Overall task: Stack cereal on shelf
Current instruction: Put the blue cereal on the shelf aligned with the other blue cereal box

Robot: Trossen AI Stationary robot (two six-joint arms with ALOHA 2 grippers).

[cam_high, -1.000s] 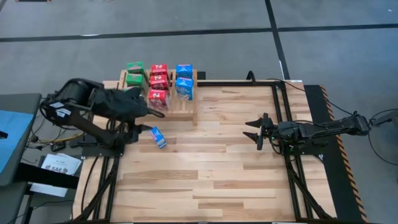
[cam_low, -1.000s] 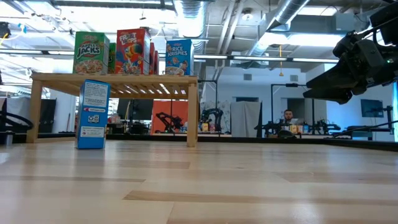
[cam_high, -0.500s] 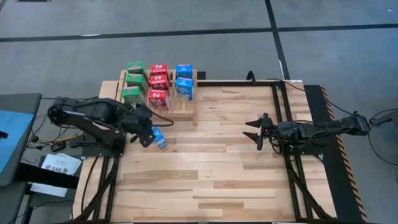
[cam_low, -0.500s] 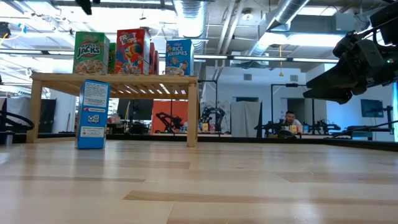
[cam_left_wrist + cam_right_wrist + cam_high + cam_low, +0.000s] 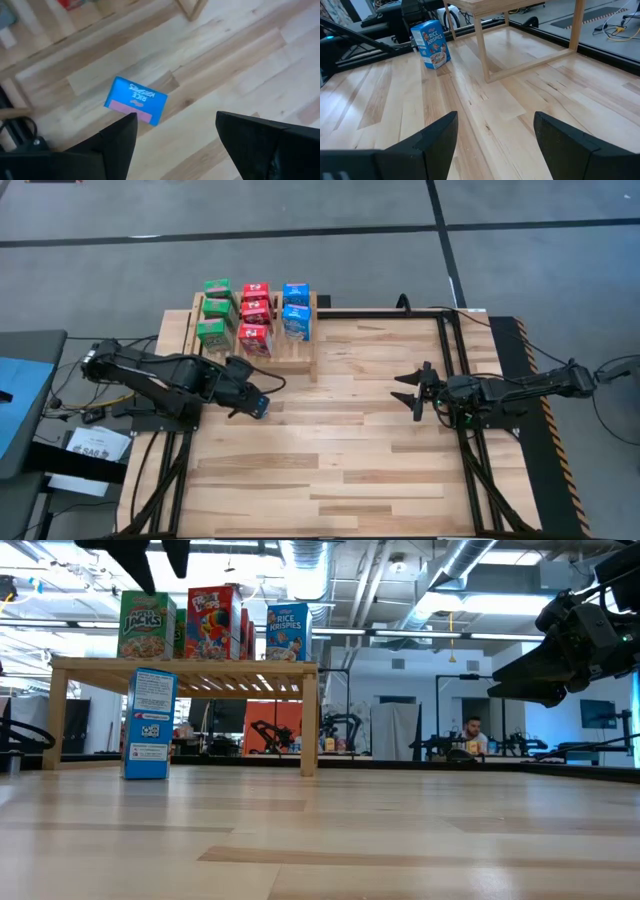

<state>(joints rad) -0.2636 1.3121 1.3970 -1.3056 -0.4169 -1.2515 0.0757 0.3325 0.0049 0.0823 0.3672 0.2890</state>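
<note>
One blue cereal box (image 5: 261,406) stands upright on the plank tabletop in front of the shelf (image 5: 303,348), resting on its narrow bottom end (image 5: 146,772). My left gripper (image 5: 248,394) hangs open above it, fingers pointing steeply down, clear of the box (image 5: 136,100); in the low view its fingertips (image 5: 155,555) show well above the box. On the shelf's slatted top stand three green boxes (image 5: 212,310), three red boxes (image 5: 255,313) and two blue boxes (image 5: 295,310). My right gripper (image 5: 406,391) waits open at the table's right side, holding nothing.
The shelf (image 5: 185,665) stands on thin legs at the far left of the table, and a bare stretch of slats (image 5: 298,352) lies in front of its two blue boxes. Black frame rails (image 5: 455,350) run along the table's right and left sides. A person sits in the room beyond.
My left gripper has come down from beside the shelf's red boxes toward the table's near edge, ending over the blue box on the table, and its wrist has rolled on the way. The blue box and the right arm have kept still.
</note>
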